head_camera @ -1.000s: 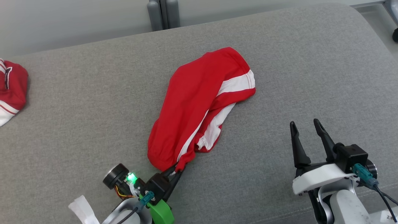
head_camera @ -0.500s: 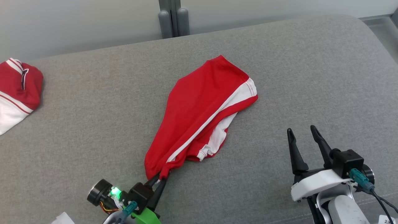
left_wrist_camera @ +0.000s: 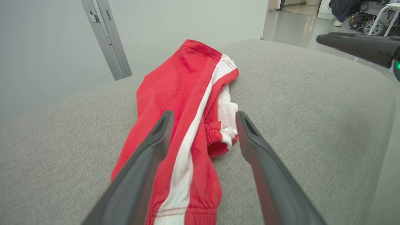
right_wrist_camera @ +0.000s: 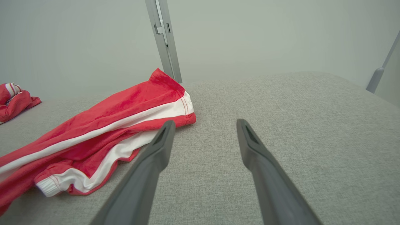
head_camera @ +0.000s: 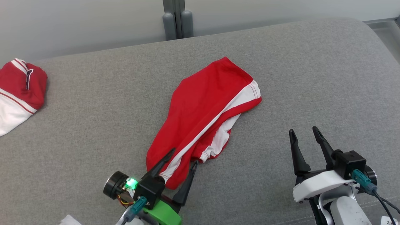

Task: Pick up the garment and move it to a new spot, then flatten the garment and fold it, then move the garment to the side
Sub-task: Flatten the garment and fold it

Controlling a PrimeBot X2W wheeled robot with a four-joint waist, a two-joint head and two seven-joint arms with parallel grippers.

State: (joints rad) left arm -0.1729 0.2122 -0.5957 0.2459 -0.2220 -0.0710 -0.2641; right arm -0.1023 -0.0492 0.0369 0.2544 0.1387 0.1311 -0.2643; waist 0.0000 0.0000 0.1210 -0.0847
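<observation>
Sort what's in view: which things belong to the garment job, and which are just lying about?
Job: red-and-white garment, centre of the grey cushion; left gripper, open astride its near end; right gripper, open, apart from it.
Lying about: second red garment, far left; grey post behind.

Cameras over a grey fabric surface (head_camera: 93,131).
Head view looks down from above; wrist views skim low, close; all share the red-and-white cloth garment (head_camera: 203,109) ahead of the left gripper (head_camera: 184,155).
</observation>
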